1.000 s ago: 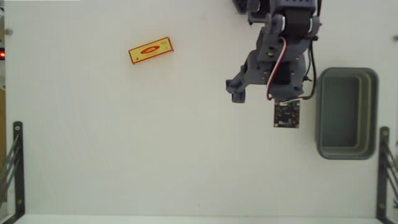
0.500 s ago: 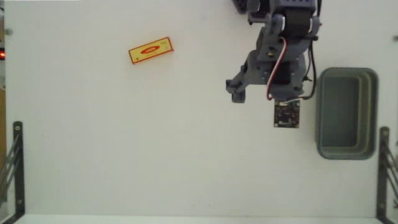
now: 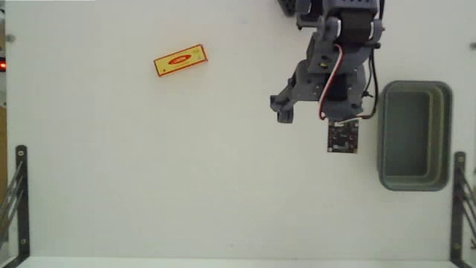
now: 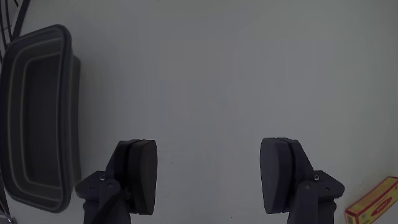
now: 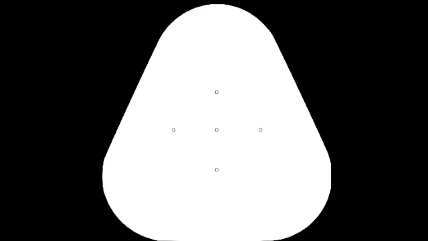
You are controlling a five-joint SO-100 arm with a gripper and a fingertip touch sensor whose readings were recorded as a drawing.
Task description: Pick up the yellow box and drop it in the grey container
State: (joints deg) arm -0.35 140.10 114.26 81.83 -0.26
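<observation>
The yellow box (image 3: 180, 60) with a red oval label lies flat and slightly tilted at the upper left of the white table in the fixed view. In the wrist view only a corner of the box (image 4: 373, 203) shows at the bottom right. The grey container (image 3: 383, 134) stands empty at the right edge of the fixed view, and the container (image 4: 62, 124) appears at the left of the wrist view. My gripper (image 3: 312, 112) hangs just left of the container, far right of the box. In the wrist view the gripper (image 4: 210, 146) is open, with only bare table between its dark fingers (image 4: 140, 168).
Black metal brackets stand at the lower left (image 3: 18, 193) and lower right (image 3: 460, 195) table edges. The arm's base (image 3: 335, 11) sits at the top edge, above the gripper. White tabletop (image 3: 186, 164) spans between the box and the arm.
</observation>
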